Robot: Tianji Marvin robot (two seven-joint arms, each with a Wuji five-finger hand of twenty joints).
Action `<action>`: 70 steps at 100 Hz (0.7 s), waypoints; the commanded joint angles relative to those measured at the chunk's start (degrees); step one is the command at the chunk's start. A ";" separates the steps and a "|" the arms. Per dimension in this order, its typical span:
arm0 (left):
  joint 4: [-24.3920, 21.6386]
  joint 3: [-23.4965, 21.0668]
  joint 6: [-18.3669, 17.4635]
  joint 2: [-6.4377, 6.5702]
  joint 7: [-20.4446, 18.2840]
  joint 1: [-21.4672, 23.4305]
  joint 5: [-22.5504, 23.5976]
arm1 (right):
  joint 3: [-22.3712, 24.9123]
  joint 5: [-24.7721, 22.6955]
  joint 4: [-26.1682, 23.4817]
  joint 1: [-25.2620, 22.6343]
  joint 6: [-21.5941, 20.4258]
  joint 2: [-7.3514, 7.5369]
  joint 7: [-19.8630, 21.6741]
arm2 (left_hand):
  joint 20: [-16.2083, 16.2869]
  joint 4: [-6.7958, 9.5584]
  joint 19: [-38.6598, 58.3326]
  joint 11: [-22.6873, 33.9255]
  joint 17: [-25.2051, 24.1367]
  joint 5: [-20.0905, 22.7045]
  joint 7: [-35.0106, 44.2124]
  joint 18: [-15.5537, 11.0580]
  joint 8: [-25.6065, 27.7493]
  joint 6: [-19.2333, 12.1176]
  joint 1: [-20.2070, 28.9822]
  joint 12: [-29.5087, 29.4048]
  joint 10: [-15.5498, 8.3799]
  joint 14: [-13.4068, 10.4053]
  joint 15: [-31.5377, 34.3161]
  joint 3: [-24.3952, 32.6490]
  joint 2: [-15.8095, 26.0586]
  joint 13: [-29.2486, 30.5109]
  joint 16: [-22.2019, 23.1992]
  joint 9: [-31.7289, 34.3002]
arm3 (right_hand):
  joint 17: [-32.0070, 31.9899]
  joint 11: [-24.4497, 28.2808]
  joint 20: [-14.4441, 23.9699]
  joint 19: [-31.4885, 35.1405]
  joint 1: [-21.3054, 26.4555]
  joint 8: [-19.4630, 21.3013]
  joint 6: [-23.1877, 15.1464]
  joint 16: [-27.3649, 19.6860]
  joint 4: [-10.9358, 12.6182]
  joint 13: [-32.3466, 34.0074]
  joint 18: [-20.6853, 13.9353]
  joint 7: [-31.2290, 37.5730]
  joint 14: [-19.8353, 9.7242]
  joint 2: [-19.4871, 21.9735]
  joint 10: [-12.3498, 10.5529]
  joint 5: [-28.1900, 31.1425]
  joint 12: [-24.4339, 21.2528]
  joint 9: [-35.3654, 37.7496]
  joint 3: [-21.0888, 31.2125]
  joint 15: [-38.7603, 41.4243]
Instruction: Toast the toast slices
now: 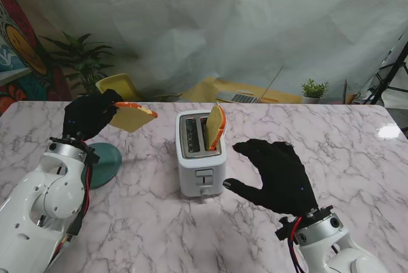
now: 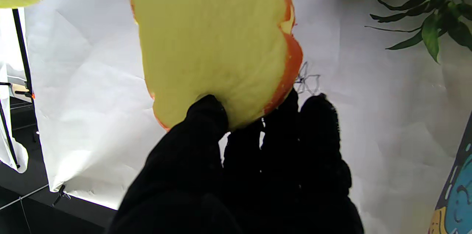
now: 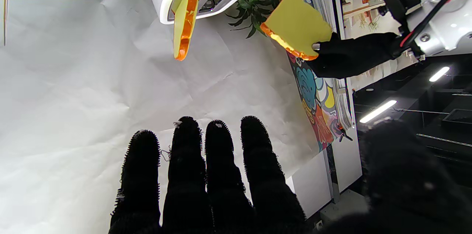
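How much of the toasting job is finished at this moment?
One toast slice already stands in the toaster, in the slot on the robot's right. The left hand holds the second slice in the air. The right hand is open beside the toaster. Left: insert that slice, press the lever.

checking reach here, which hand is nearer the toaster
Right. The open right hand hovers just right of the toaster, while the left hand holds a toast slice off to its left.
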 commanded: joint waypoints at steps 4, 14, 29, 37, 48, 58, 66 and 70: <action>-0.33 -0.04 0.34 0.09 -0.84 -0.57 -0.03 | -0.06 -0.28 -0.28 -0.57 -0.06 0.01 -0.27 | 1.43 0.50 -0.85 -0.13 -0.73 3.23 9.36 -1.37 1.76 -4.27 2.80 1.46 -0.79 -0.20 -0.30 4.47 -0.12 1.20 0.93 1.76 | -0.14 -0.05 -0.88 0.76 1.66 -1.04 -1.36 -1.07 -0.31 0.72 -0.26 0.63 -0.54 1.79 -1.03 1.78 0.35 0.34 -0.42 -0.92; -0.31 0.59 0.83 -0.03 -0.44 -0.67 -0.38 | -0.32 -0.29 -0.32 -0.62 -0.09 0.03 -0.35 | 1.47 0.40 -1.00 -0.08 -0.79 3.06 9.33 -1.38 1.68 -4.13 2.72 1.57 -0.62 -0.13 -0.33 4.43 0.11 1.18 1.03 1.63 | -0.10 -0.05 -0.93 0.82 1.68 -1.05 -1.32 -1.07 -0.31 0.75 -0.24 0.66 -0.52 1.74 -0.92 1.83 0.36 0.36 -0.38 -0.89; -1.10 1.36 -0.05 0.03 -1.79 -0.43 -1.40 | -0.90 -0.29 -0.24 -0.44 0.02 0.07 -0.26 | 1.76 0.34 -0.67 0.16 -0.23 2.95 9.08 -1.14 1.39 -3.80 2.36 1.27 -0.12 -0.04 -0.18 4.11 0.59 1.72 1.28 1.71 | -0.10 -0.06 -1.02 0.87 1.67 -1.07 -1.33 -1.08 -0.31 0.78 -0.25 0.68 -0.58 1.88 -0.92 1.84 0.36 0.37 -0.30 -0.88; -4.24 2.26 6.23 0.05 -6.23 0.70 -2.48 | -1.08 -0.13 -0.25 -0.44 0.28 0.04 -0.35 | 1.80 0.90 -0.36 2.65 0.59 2.11 6.19 -0.28 2.41 -0.32 4.10 -0.58 1.68 0.21 -0.49 0.26 2.49 2.00 1.42 -0.06 | -0.11 -0.04 -1.07 0.89 1.62 -1.09 -1.27 -1.09 -0.31 0.76 -0.24 0.67 -0.53 2.04 -0.90 1.78 0.37 0.38 -0.31 -0.88; -7.29 3.89 13.13 0.09 -9.49 1.64 -2.59 | -1.17 0.10 -0.26 -0.47 0.55 0.03 -0.24 | 1.36 1.51 1.56 4.90 3.43 2.68 1.98 0.53 3.05 3.90 4.21 -3.42 4.35 0.80 -0.09 -2.66 3.29 3.53 0.74 -0.77 | -0.27 -0.11 -1.14 0.85 1.55 -1.11 -1.34 -1.10 -0.32 0.74 -0.12 0.64 -0.64 2.09 -1.00 1.75 0.34 0.28 -0.37 -0.90; -9.54 6.42 19.35 -0.18 -10.42 1.76 -3.36 | -1.30 0.26 -0.27 -0.43 0.79 0.02 -0.15 | 1.44 1.47 3.16 5.42 5.80 3.84 -0.32 1.51 2.76 6.66 4.19 -4.61 6.41 2.52 0.35 -3.03 2.52 4.75 0.40 -0.48 | -0.25 -0.07 -1.18 0.86 1.65 -1.12 -1.28 -1.10 -0.30 0.77 -0.11 0.66 -0.53 2.15 -0.91 1.81 0.35 0.37 -0.38 -0.90; -10.86 8.63 23.59 -0.53 -10.20 1.33 -4.41 | -1.34 0.43 -0.33 -0.44 0.85 0.02 -0.02 | 1.32 1.50 4.00 5.76 7.34 5.02 -1.79 1.89 2.48 8.00 4.21 -5.40 7.72 3.74 0.65 -2.90 1.86 5.56 0.15 -0.16 | -0.32 -0.10 -1.22 0.84 1.67 -1.13 -1.29 -1.10 -0.30 0.76 -0.15 0.65 -0.56 2.15 -0.96 1.79 0.34 0.36 -0.45 -0.91; -11.43 9.59 25.36 -0.70 -10.09 0.98 -4.92 | -1.33 0.48 -0.37 -0.48 0.82 0.02 0.04 | 1.19 1.46 4.24 5.98 7.64 5.44 -2.35 2.21 2.55 8.43 4.21 -5.75 8.15 4.19 0.77 -2.84 1.66 5.71 0.03 -0.11 | -0.24 -0.10 -1.22 0.88 1.65 -1.14 -1.30 -1.10 -0.30 0.76 -0.20 0.64 -0.62 2.16 -0.92 1.76 0.34 0.37 -0.49 -0.91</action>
